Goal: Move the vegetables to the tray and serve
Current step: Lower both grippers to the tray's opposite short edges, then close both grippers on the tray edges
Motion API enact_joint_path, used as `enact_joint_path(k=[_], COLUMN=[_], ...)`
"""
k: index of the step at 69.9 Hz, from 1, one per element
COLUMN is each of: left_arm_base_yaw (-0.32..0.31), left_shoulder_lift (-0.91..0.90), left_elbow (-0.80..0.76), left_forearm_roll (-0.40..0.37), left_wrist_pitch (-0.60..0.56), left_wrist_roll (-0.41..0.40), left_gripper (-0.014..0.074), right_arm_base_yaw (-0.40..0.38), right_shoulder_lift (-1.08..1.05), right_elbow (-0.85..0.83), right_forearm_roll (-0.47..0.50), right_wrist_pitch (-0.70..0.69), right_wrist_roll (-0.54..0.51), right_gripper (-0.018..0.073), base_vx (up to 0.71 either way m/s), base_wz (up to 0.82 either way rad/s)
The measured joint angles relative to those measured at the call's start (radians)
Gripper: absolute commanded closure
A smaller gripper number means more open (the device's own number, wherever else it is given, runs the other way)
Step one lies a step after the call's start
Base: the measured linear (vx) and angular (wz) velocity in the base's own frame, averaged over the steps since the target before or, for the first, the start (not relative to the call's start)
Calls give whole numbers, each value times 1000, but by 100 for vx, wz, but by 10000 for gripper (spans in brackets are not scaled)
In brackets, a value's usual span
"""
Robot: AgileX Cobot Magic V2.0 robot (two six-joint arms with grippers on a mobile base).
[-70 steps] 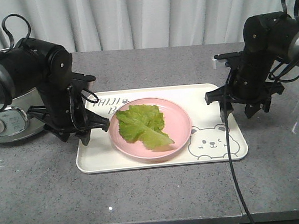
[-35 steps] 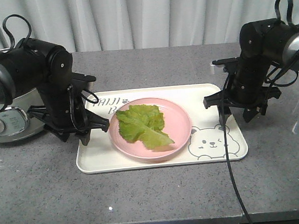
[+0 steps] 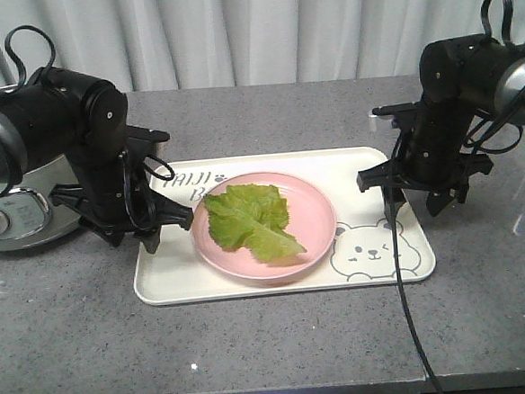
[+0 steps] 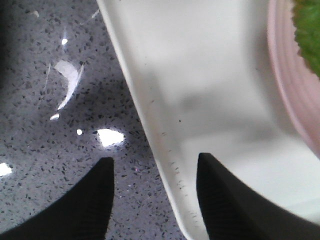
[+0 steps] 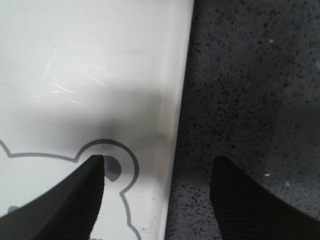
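Note:
A green lettuce leaf, the vegetables [image 3: 250,218], lies on a round pink plate [image 3: 313,213] that stands on the cream tray [image 3: 369,167]. My left gripper [image 3: 164,229] is low at the tray's left edge. In the left wrist view the left gripper [image 4: 155,159] is open, one finger over the counter and one over the tray [image 4: 200,75], with the plate [image 4: 287,75] and leaf [image 4: 307,25] at the right. My right gripper [image 3: 413,203] is at the tray's right edge. The right wrist view shows the right gripper [image 5: 159,159] open astride the tray [image 5: 90,65] rim.
A silver cooker [image 3: 16,210] stands at the far left, close behind my left arm. The grey speckled counter [image 3: 255,342] ends at a front edge near the bottom. A black cable [image 3: 406,313] hangs from the right arm across the counter. Curtains close the back.
The right arm has moved slightly down at the tray's right edge. The left arm has barely moved. Tray, plate and leaf stay put.

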Motion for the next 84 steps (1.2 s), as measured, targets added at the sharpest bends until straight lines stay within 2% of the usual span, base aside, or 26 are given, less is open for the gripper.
enact_joint_path(k=[52, 68, 77, 84], left_arm_base_yaw=[0, 0, 0, 0], left_shoulder_lift=[61, 77, 80, 81], left_elbow=[0, -6, -10, -11], left_forearm_roll=[-4, -9, -28, -52], left_wrist_pitch=[4, 5, 6, 7], left_wrist_roll=[3, 3, 8, 13], left_gripper=[223, 259, 351, 463], right_arm_base_yaw=[0, 0, 0, 0], right_shoulder_lift=[35, 37, 37, 37], right_elbow=[-1, -3, -3, -3], right_forearm_roll=[9, 18, 19, 17], right_wrist_pitch=[0, 0, -1, -1], right_wrist_roll=[0, 0, 0, 0], right_gripper=[118, 237, 339, 418], base_vx=[0, 0, 0, 0], base_wz=[0, 0, 0, 0])
